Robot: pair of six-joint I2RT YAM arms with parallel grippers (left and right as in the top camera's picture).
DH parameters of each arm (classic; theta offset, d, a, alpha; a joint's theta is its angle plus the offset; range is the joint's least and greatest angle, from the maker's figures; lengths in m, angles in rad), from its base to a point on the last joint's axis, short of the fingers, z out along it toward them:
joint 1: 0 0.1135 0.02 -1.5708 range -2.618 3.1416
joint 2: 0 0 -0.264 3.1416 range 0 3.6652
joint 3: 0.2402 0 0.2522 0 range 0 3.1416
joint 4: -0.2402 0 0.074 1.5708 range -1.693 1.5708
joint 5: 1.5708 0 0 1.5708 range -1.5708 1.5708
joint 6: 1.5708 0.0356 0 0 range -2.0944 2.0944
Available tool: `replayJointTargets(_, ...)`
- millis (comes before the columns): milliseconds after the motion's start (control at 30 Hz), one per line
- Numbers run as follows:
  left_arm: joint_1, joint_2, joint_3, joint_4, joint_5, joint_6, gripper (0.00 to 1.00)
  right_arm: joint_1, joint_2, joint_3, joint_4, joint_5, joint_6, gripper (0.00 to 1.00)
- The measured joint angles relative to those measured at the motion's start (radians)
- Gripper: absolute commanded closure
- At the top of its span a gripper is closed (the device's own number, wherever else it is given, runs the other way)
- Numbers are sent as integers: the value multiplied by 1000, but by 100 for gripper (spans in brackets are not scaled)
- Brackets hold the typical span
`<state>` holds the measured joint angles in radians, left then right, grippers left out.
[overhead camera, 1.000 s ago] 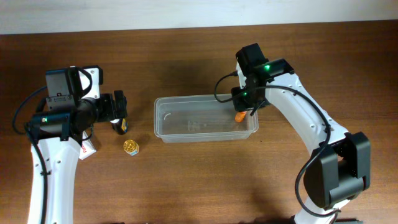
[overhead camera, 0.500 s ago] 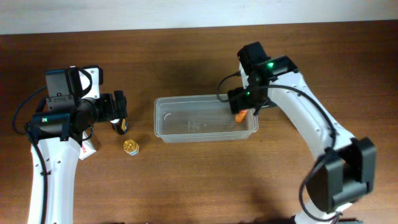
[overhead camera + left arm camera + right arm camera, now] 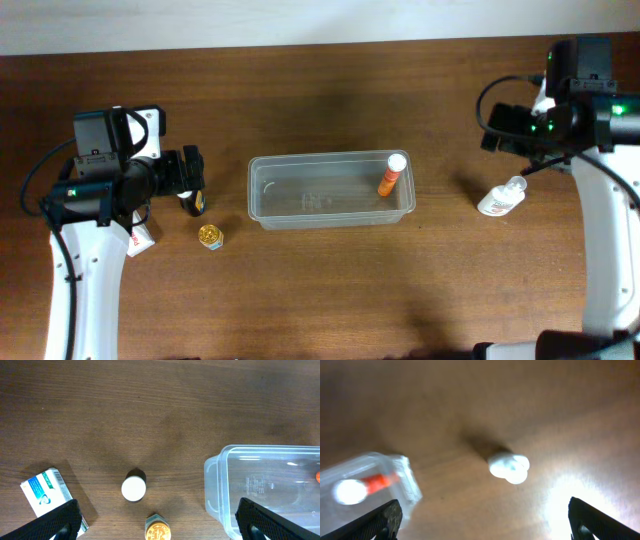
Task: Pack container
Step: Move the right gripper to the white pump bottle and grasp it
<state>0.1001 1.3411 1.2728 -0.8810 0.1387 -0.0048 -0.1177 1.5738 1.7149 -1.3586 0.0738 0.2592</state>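
The right end effector (image 3: 484,522) hangs wide and empty near the white bottle (image 3: 509,466) by the counter's right edge; an off-centre descent could send it rolling.

The container (image 3: 300,203) is clear, the tube (image 3: 387,181) orange and white-capped, the table (image 3: 320,290) dark brown wood.

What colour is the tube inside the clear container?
Orange with a white cap; the tube in the container shows best in the overhead view.
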Motion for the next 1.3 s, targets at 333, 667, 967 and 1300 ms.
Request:
replayJointTargets(333, 0, 0, 0, 1, 0, 0, 0, -75, 66, -280, 135, -26, 3, 1)
replayJointTargets(667, 0, 0, 0, 2, 0, 0, 0, -92, 67, -386, 262, -34, 3, 34)
replayJointTargets(967, 0, 0, 0, -1, 0, 0, 1, -92, 68, -387, 275, -33, 3, 41)
replayJointTargets(1300, 0, 0, 0, -2, 0, 0, 1, -92, 69, -387, 316, -8, 3, 42)
